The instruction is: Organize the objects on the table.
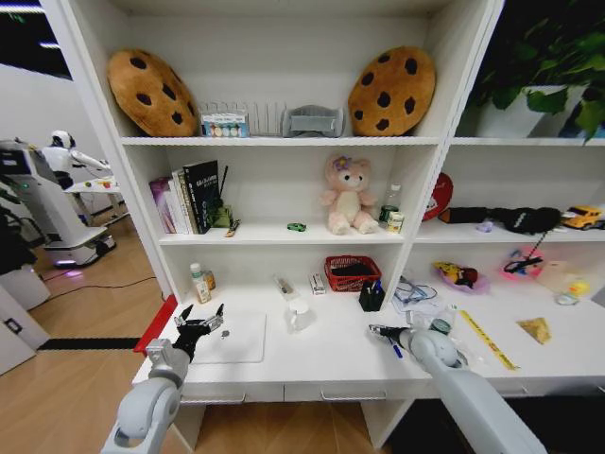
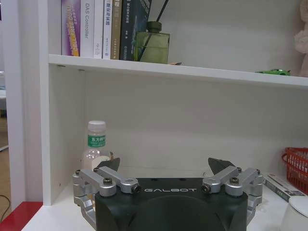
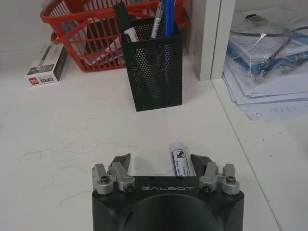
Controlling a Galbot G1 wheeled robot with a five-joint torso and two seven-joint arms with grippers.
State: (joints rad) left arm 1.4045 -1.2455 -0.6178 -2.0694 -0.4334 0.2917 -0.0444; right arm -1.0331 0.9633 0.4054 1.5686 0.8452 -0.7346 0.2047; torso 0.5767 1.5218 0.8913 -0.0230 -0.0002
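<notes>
While the left hand (image 1: 200,324) hangs open and empty above the laptop (image 1: 233,338), the right hand (image 3: 161,162) is open around a pen (image 3: 180,160) near the black pen cup (image 3: 153,71) on the tabletop (image 1: 331,355).

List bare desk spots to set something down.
Free: white desk between laptop and right gripper, and in front of the black pen holder. Crowded: by the red basket and papers.
</notes>
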